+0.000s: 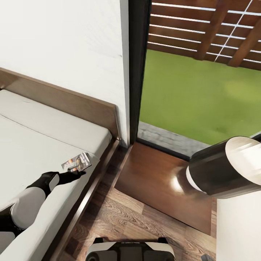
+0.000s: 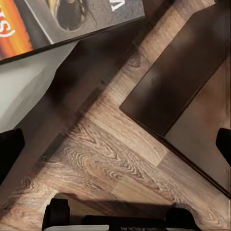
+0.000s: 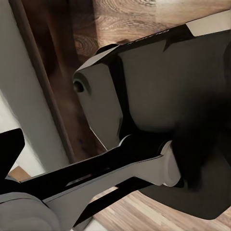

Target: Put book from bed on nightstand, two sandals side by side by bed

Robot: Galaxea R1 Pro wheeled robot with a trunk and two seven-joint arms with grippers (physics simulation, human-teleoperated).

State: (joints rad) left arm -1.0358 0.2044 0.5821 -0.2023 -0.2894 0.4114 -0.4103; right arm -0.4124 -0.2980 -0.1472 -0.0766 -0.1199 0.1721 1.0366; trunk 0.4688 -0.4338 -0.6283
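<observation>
Head camera first: the book [image 1: 77, 162] lies flat on the bed [image 1: 32, 145], right at the mattress edge on the nightstand side, its long axis running slantwise toward the bed's corner. My left gripper [image 1: 78, 174] is stretched out over the mattress with its tips just beside the book's near edge, maybe touching it; I can't tell which from here. The nightstand [image 1: 159, 181] sits just across the strip of floor beside the bed frame, so the carry should be short. The right arm [image 1: 224, 168] hangs off over the nightstand side, well apart from the book, so I judge this a left-arm job.

Left wrist camera: the book [image 2: 72, 21] lies ahead of the jaws, overhanging the mattress edge a little, with wood floor [image 2: 115, 159] and the nightstand top [image 2: 178, 77] beyond. Both dark fingertips [image 2: 10, 151] sit at the picture's sides, spread wide, nothing between them. The book's edge lies across my line of approach, so I'd need to push forward to bracket it.

Right wrist camera: I see the robot's own dark body [image 3: 159, 96] and the bed's edge [image 3: 24, 96]. Whether the right jaws are parted or closed, I can't tell.
</observation>
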